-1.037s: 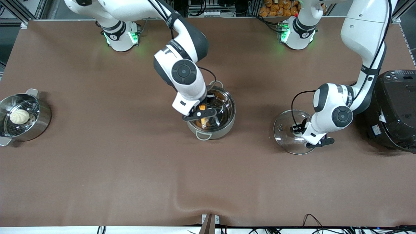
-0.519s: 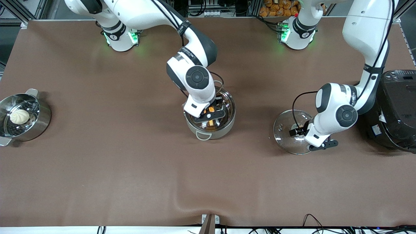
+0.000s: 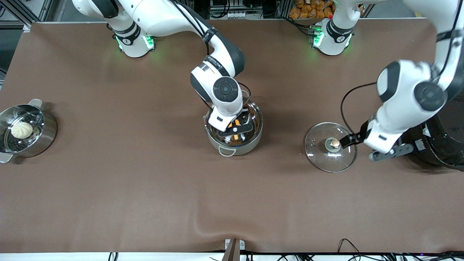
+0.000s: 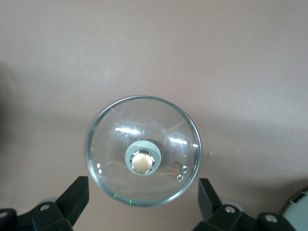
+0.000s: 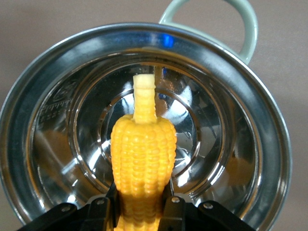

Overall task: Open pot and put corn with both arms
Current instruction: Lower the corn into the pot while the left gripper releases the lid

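Observation:
The shiny steel pot [image 3: 258, 121] stands open at the table's middle. My right gripper [image 3: 235, 131] is just over its mouth, shut on the yellow-orange corn [image 3: 235, 123]. In the right wrist view the corn [image 5: 143, 154] hangs between the fingers [image 5: 103, 211], its pale stalk pointing at the bottom of the pot [image 5: 250, 159]. The glass lid [image 3: 328, 156] with its tan knob [image 3: 335, 142] lies flat on the table toward the left arm's end. My left gripper [image 3: 353, 139] is open and empty above the lid's edge. The left wrist view shows the lid [image 4: 144, 130] below the spread fingers [image 4: 72, 195].
A big black rice cooker [image 3: 444, 137] stands beside the lid at the left arm's end. A steel steamer pot [image 3: 50, 125] with a white bun [image 3: 21, 129] stands at the right arm's end. Brown table cloth lies all round.
My left gripper has let go of the lid's knob, risen and drawn toward the rice cooker. My right gripper has moved the corn over the pot's middle and lower into it.

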